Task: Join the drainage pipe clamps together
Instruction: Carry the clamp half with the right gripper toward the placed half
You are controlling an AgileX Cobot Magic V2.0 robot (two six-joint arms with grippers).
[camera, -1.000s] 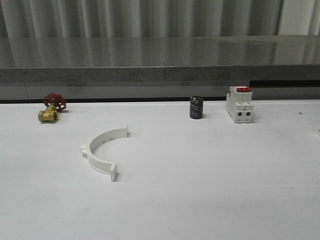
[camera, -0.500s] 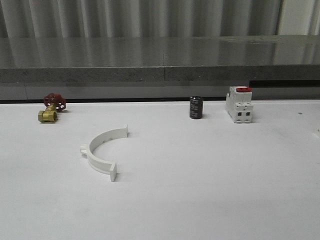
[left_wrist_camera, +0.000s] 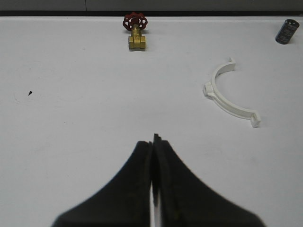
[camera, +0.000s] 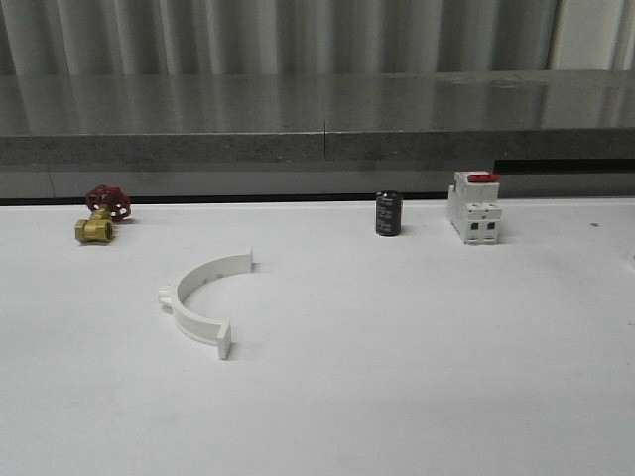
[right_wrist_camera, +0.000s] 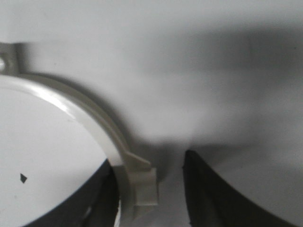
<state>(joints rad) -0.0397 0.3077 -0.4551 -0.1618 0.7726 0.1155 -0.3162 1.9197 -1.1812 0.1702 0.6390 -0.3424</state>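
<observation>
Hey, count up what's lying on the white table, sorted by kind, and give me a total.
Drainage pipe clamp halves: 2, first clamp half, second clamp half by the right gripper
Brass valve with red handwheel: 1
Black cylindrical capacitor: 1
White switch with red top: 1
Total: 5

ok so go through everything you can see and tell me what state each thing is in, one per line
Clamp half on the table: lying flat, free, not joined to the other half.
Second clamp half: between the right gripper's fingers, unconnected.
Left gripper: shut, holding nothing.
Right gripper: open, fingers either side of the clamp's tab.
Brass valve: lying on the table, red handwheel on.
Breaker switch: upright.
Black cylinder: upright.
</observation>
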